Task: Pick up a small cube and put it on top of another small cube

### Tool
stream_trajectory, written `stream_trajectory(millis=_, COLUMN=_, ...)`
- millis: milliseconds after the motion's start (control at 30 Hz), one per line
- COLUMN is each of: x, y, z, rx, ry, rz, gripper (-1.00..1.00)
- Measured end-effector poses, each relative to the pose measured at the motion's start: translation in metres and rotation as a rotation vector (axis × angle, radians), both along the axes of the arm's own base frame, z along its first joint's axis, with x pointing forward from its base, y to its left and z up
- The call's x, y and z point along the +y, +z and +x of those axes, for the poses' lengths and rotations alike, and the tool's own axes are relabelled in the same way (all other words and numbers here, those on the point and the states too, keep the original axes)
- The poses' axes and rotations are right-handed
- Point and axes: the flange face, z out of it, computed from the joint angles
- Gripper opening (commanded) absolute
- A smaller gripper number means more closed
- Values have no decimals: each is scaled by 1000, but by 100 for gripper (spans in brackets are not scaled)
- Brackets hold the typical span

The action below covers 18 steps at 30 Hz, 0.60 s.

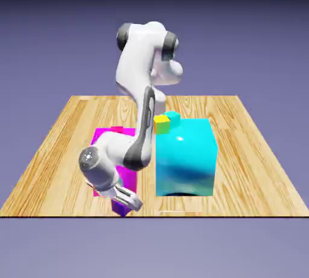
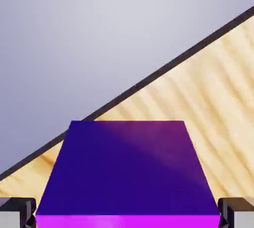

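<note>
The small cube (image 2: 127, 172) is dark purple with a bright magenta face toward the bottom of the hand view, where it fills the space between the two grey fingertips (image 2: 17, 212). They press against its left and right sides. In the exterior view my gripper (image 1: 128, 201) points down at the table's near edge, left of centre, shut on the small cube (image 1: 124, 210), which shows just below the hand. I cannot tell whether it rests on the wood or is lifted.
A big cyan block (image 1: 184, 157) stands right of the arm, and a big magenta block (image 1: 111, 135) is partly hidden behind it. A tiny yellow-orange cube (image 1: 162, 124) and a tiny teal cube (image 1: 173, 115) sit by the cyan block's top far corner. The wooden table (image 1: 253, 150) ends just beside the gripper.
</note>
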Motion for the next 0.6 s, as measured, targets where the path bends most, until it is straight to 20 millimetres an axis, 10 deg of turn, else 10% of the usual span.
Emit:
stream_trajectory(millis=200, x=10, y=102, z=12, rx=-4, ry=51, rz=36, gripper=-100)
stream_trajectory(millis=600, x=102, y=249, z=-54, rx=-14, ry=311, rz=91, gripper=-100)
